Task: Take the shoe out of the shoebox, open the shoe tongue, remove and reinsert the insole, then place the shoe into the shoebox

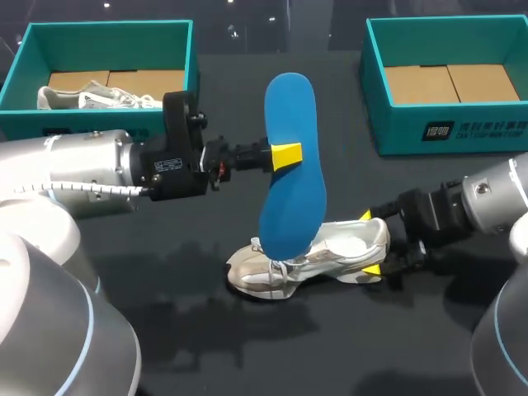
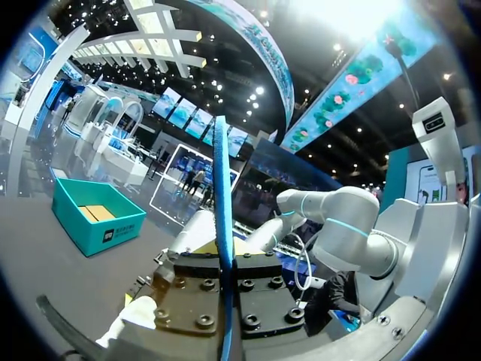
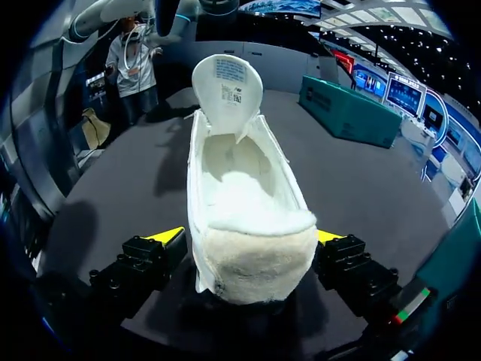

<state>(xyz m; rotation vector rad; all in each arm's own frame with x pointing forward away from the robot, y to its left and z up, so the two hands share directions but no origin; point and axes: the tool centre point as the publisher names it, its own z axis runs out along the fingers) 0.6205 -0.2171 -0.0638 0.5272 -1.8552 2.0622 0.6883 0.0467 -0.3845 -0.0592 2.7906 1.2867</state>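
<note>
Insole [image 1: 290, 173] tight in left gripper [image 1: 285, 155] over shoe [image 1: 326, 257], heel tight in right gripper [image 1: 369, 243]; shoeboxes [image 1: 445, 132] behind.

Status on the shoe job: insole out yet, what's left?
Done: shoe is out on the table, tongue folded up, blue insole out. In hand: left end effector holds the insole upright over the shoe; right end effector clamps the heel. Left: reinsert the insole, then box the shoe, likely in the empty shoebox.
</note>
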